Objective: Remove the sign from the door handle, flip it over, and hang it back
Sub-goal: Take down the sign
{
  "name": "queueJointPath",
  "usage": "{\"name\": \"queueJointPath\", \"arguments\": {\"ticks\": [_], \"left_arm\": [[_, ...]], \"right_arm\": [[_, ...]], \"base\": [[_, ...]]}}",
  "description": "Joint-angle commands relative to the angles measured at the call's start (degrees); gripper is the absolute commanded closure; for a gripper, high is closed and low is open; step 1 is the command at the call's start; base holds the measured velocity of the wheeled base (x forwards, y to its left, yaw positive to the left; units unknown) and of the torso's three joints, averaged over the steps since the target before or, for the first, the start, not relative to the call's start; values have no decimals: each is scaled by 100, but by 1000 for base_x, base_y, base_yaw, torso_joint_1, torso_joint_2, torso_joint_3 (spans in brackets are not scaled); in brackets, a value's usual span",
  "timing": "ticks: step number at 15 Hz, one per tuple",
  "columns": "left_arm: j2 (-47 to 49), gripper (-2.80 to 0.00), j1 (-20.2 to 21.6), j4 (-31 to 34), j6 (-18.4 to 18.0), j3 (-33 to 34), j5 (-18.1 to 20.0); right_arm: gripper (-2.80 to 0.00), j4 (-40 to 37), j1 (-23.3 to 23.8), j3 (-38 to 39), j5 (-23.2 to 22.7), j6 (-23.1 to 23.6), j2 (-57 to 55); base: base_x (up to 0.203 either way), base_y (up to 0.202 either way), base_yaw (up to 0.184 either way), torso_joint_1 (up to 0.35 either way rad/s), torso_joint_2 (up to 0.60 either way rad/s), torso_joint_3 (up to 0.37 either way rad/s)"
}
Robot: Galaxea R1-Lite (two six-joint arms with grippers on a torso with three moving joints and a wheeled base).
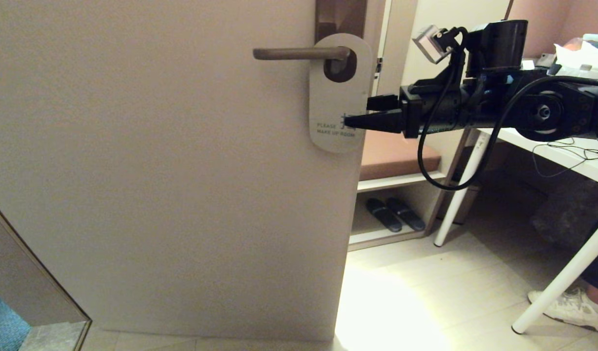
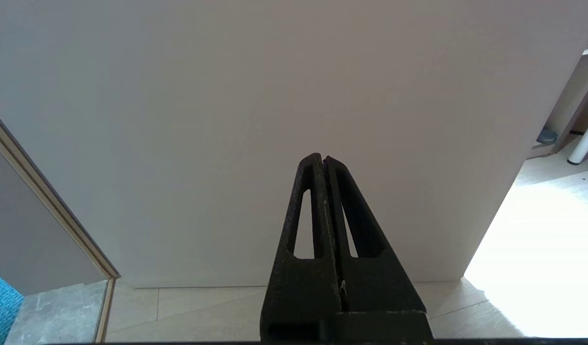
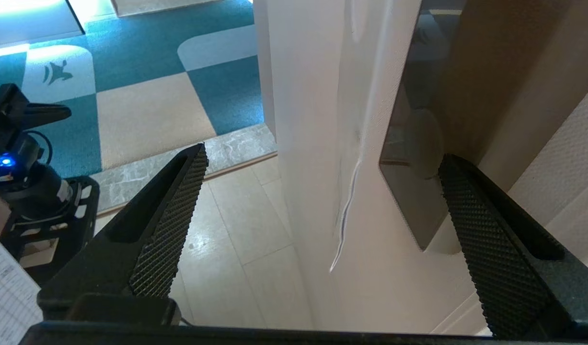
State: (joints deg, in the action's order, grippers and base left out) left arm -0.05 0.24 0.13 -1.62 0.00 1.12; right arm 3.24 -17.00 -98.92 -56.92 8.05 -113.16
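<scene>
The door (image 1: 172,170) fills most of the head view, its free edge beside the right gripper (image 1: 359,113), which reaches in level from beyond that edge. Its jaws stand wide apart, holding nothing; the sign (image 1: 334,105) hangs edge-on between them in the right wrist view, one finger (image 3: 164,225) on the near side of the sign, the other on its door side. Open floor (image 1: 425,292) lies beyond the door edge. The sign hangs by its round hole on the door handle (image 1: 299,53), pale grey face outward, reading "PLEASE MAKE UP ROOM". The left gripper (image 2: 325,160), closed and empty, points at the door's lower part.
</scene>
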Motion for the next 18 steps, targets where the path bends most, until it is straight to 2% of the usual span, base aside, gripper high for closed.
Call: {"name": "queueJointPath", "arguments": {"ticks": [1, 8, 18], "left_arm": [[5, 0, 2, -5, -5, 0, 2], [5, 0, 2, -5, -5, 0, 2], [5, 0, 2, 1, -5, 0, 2]], "right_arm": [[-280, 1, -44, -75, -35, 0, -83], [-280, 7, -267, -503, -30, -180, -349], [-280, 10, -260, -982, 2, -189, -642]], "base": [[0, 0, 0, 0, 0, 0], [0, 0, 0, 0, 0, 0], [0, 0, 0, 0, 0, 0]]}}
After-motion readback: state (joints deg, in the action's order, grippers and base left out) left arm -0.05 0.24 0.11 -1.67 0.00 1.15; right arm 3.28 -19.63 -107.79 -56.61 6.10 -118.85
